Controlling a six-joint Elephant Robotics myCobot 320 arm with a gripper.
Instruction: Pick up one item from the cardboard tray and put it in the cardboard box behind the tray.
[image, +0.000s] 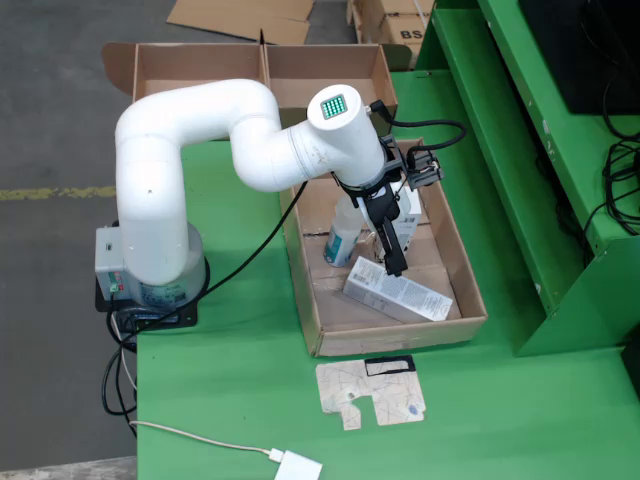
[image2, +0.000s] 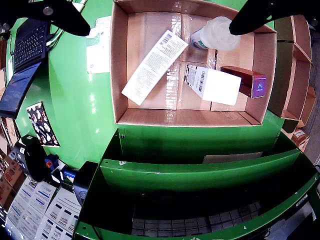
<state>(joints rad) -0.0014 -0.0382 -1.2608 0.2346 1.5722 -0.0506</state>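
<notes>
Hovering above the cardboard tray (image: 470, 300), the claw (image2: 160, 20) is spread wide and grips nothing. In the wrist view, a long white carton (image2: 155, 67) lies toward ten o'clock from the tray's middle, a bottle (image2: 215, 35) at one o'clock, a white box (image2: 212, 85) and a maroon box (image2: 250, 80) at three. On the green tabletop (image: 230, 380), the cardboard box (image: 200, 70) sits at eleven o'clock from the tray in the fixed view.

Long carton (image: 398, 294), bottle (image: 343, 238) inside tray (image: 400, 335); box (image: 262, 72) behind.
</notes>
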